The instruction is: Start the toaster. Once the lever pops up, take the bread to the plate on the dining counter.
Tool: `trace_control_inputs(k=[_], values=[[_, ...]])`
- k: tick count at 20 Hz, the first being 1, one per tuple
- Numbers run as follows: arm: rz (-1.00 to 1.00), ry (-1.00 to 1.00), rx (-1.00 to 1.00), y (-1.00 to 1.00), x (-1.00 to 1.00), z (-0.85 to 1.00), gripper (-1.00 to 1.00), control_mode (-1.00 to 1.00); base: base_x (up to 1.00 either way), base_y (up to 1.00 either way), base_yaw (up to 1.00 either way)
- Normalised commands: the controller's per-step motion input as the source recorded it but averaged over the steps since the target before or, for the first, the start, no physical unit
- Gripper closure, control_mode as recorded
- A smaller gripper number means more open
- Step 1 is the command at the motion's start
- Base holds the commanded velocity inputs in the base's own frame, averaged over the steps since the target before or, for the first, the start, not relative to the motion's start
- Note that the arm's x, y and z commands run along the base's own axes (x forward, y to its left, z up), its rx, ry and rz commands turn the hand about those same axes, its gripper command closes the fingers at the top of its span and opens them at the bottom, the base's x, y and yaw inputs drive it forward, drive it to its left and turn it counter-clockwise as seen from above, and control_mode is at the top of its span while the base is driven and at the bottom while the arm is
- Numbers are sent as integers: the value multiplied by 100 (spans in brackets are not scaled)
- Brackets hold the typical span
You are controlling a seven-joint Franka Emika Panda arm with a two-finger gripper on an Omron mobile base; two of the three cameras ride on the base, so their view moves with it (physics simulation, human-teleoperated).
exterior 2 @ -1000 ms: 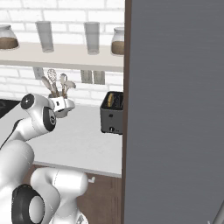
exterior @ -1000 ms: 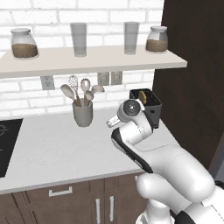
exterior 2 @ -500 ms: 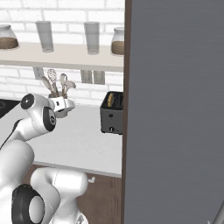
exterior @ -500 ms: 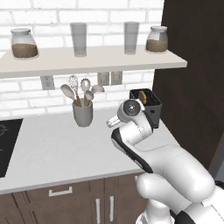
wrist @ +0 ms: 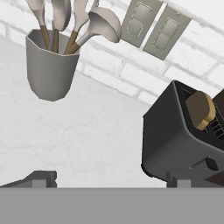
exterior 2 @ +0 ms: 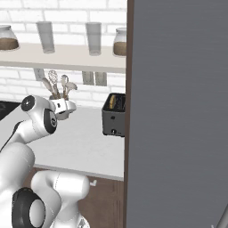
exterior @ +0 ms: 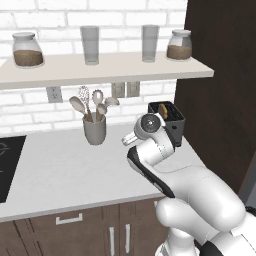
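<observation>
The black toaster stands at the right end of the white counter against the brick wall, also seen as toaster and toaster. A tan-brown slice of bread sticks up out of its slot, bread. My gripper is open and empty, hovering above the counter to the left of the toaster and apart from it. Its fingertips stand wide. The plate and the dining counter are out of view.
A grey utensil cup with spoons and a whisk stands left of the toaster. Above hangs a shelf with jars and glasses. A tall dark panel rises right of the toaster. A black cooktop lies at far left.
</observation>
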Motion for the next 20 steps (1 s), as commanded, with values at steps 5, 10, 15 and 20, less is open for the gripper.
trace_control_inputs(k=[5, 10, 15, 20], values=[[0, 0, 0, 0, 0, 0, -100, -100, 0, 0, 0], [0, 0, 0, 0, 0, 0, -100, -100, 0, 0, 0], [0, 0, 0, 0, 0, 0, -100, -100, 0, 0, 0], [0, 0, 0, 0, 0, 0, -100, -100, 0, 0, 0]])
